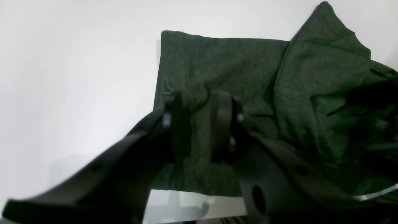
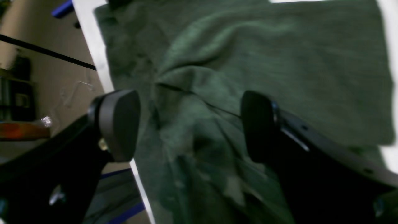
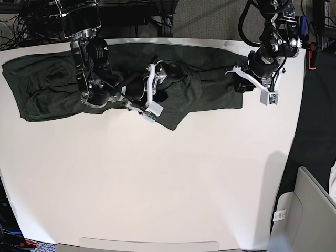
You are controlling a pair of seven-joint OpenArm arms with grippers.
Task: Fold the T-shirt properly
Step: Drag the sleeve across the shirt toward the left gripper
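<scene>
The dark olive-green T-shirt (image 3: 58, 86) lies stretched along the table's far edge, with a rumpled fold in its middle (image 3: 181, 100). My left gripper (image 1: 198, 124) sits at the shirt's right end (image 1: 217, 62). Its fingers stand close together with nothing between them. In the base view this gripper (image 3: 240, 79) is at that same end. My right gripper (image 2: 189, 124) is open, its pads wide apart over wrinkled cloth (image 2: 279, 56) near the table's far edge. In the base view it (image 3: 157, 90) hovers over the shirt's middle.
The white table (image 3: 168, 178) spreads toward the near side. Its far edge (image 2: 93, 46) runs just beside the right gripper's left finger (image 2: 119, 124). Cables and dark floor lie beyond it. A grey bin (image 3: 307, 215) stands off the table at lower right.
</scene>
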